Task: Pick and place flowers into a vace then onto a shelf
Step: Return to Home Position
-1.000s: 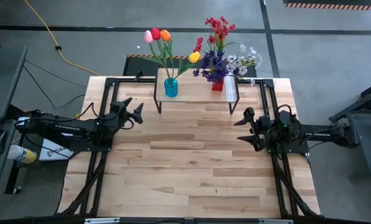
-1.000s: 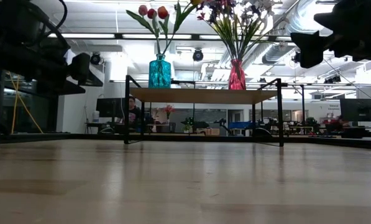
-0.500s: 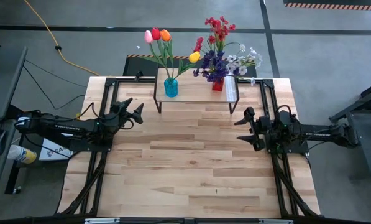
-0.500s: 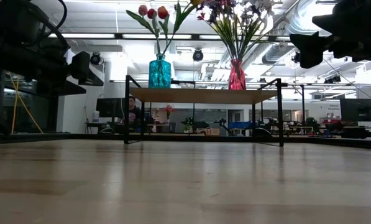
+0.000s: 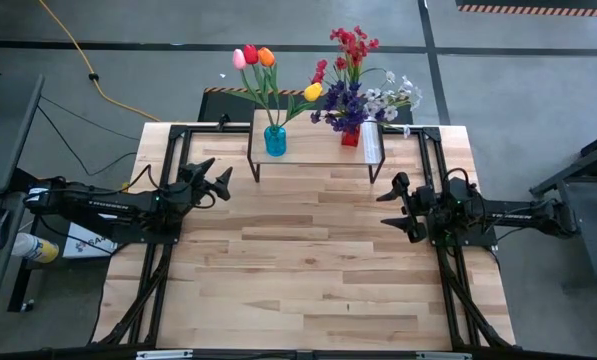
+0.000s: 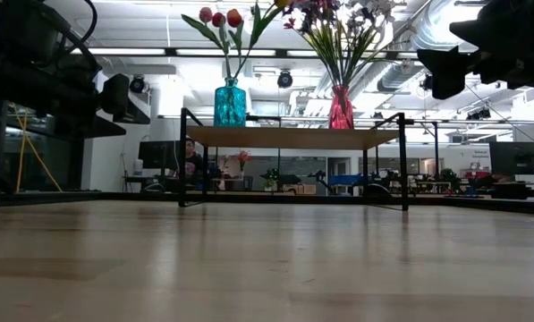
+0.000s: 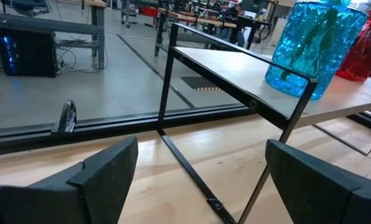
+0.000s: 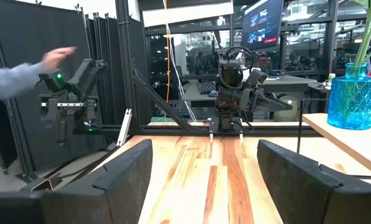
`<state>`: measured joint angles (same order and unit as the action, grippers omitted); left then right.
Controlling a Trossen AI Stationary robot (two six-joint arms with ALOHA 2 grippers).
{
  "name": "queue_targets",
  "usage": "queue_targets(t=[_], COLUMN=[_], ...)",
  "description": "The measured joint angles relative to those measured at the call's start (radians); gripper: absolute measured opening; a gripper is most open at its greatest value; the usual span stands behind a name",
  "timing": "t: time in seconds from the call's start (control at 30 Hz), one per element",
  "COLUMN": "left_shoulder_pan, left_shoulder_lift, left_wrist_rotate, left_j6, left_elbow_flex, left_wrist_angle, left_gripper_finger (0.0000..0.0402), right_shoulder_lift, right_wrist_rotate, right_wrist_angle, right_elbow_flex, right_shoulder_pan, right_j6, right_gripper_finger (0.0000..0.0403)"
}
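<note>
- My left gripper (image 5: 214,177) hangs near the left edge of the table (image 5: 308,270), fingers apart, holding nothing.
- My right gripper (image 5: 393,205) hangs by the right edge, fingers apart too and empty.
- The flowers (image 5: 350,90) stand in the blue vase (image 5: 275,140) and the red vase (image 5: 350,137), both on the shelf (image 5: 313,152) at the far side.
- Homing well, I judge, means folding back slowly, well clear of shelf legs and blooms.

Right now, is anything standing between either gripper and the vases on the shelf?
Nothing visible. Only bare tabletop lies between the open left gripper, the open right gripper and the shelf, where the blue vase and red vase stand.
</note>
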<state>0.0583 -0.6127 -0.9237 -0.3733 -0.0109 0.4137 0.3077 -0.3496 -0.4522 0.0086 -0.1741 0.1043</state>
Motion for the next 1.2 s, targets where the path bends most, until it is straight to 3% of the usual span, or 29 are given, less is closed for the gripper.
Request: queue_targets(t=[0.27, 0.6, 0.8, 1.2], left_shoulder_pan=[0.000, 0.000, 0.000, 0.000], left_shoulder_lift=[0.025, 0.306, 0.418, 0.456], left_wrist_rotate=[0.000, -0.001, -0.002, -0.002], left_j6=[0.002, 0.002, 0.002, 0.002], left_elbow_flex=[0.000, 0.000, 0.001, 0.001], left_wrist_angle=[-0.023, -0.198, -0.215, -0.225], left_gripper_finger=[0.0386, 0.0386, 0.0386, 0.0386], right_shoulder_lift=[0.000, 0.000, 0.000, 0.000], right_wrist_rotate=[0.000, 0.000, 0.000, 0.000], right_wrist_angle=[0.000, 0.000, 0.000, 0.000], right_elbow_flex=[0.000, 0.000, 0.000, -0.001], right_shoulder_pan=[0.000, 0.000, 0.000, 0.000], right_j6=[0.000, 0.000, 0.000, 0.000], right_gripper_finger=[0.0279, 0.0279, 0.0280, 0.0280])
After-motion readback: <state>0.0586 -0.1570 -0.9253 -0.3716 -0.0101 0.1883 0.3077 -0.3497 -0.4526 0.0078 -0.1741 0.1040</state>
